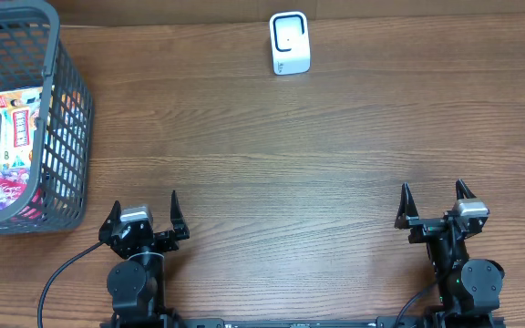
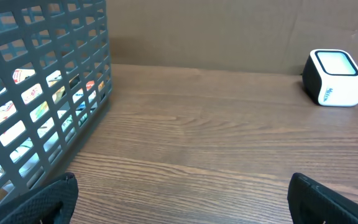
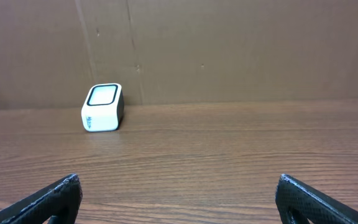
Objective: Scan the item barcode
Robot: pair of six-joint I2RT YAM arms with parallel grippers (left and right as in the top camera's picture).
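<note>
A white barcode scanner point(image 1: 290, 44) with a dark window stands at the far middle of the table; it also shows at the right of the left wrist view as the scanner point(image 2: 335, 78) and at the left of the right wrist view as the scanner point(image 3: 103, 107). Packaged items point(image 1: 21, 118) lie inside the grey basket point(image 1: 69, 109) at the far left. My left gripper point(image 1: 144, 211) is open at the near left, empty. My right gripper point(image 1: 434, 202) is open at the near right, empty. Bare wood lies between both pairs of fingers.
The basket's mesh wall point(image 2: 48, 93) fills the left of the left wrist view, close to my left gripper point(image 2: 182, 199). A brown cardboard wall point(image 3: 229, 50) runs along the table's far edge. Wood surface stretches ahead of my right gripper point(image 3: 178, 199).
</note>
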